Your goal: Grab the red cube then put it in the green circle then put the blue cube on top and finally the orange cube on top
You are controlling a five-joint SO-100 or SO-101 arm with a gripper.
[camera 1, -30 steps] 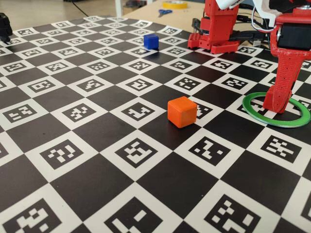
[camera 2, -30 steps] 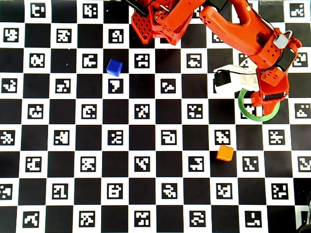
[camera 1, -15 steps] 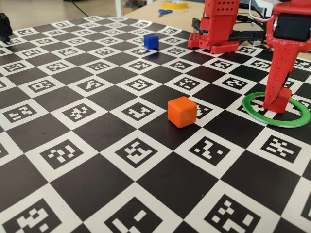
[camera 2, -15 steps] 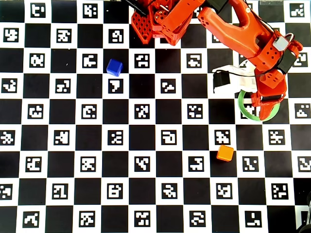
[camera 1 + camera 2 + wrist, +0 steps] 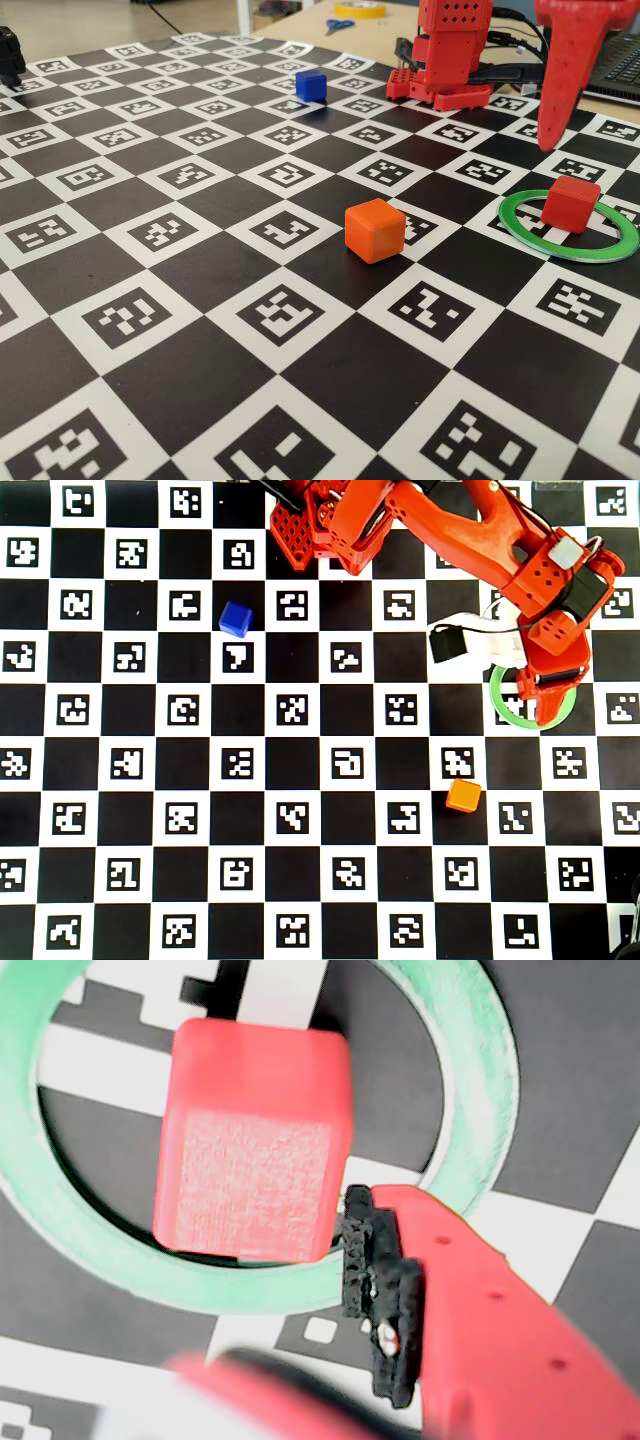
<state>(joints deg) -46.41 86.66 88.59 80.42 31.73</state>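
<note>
1. Small matte red cube (image 5: 571,203) sits inside the flat bright green ring (image 5: 520,232) on the checkered surface (image 5: 200,330).
2. Red pincer (image 5: 556,135) hovers above the cube, empty; whether open, cannot tell.
3. Blue cube (image 5: 235,619) and orange cube (image 5: 463,795) lie well apart.

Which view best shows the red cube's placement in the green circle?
The fixed view: the red cube sits unobstructed inside the green circle. The wrist view shows it close and fairly sharp, overlapping the ring's edge. The overhead view hides it under the arm.
</note>
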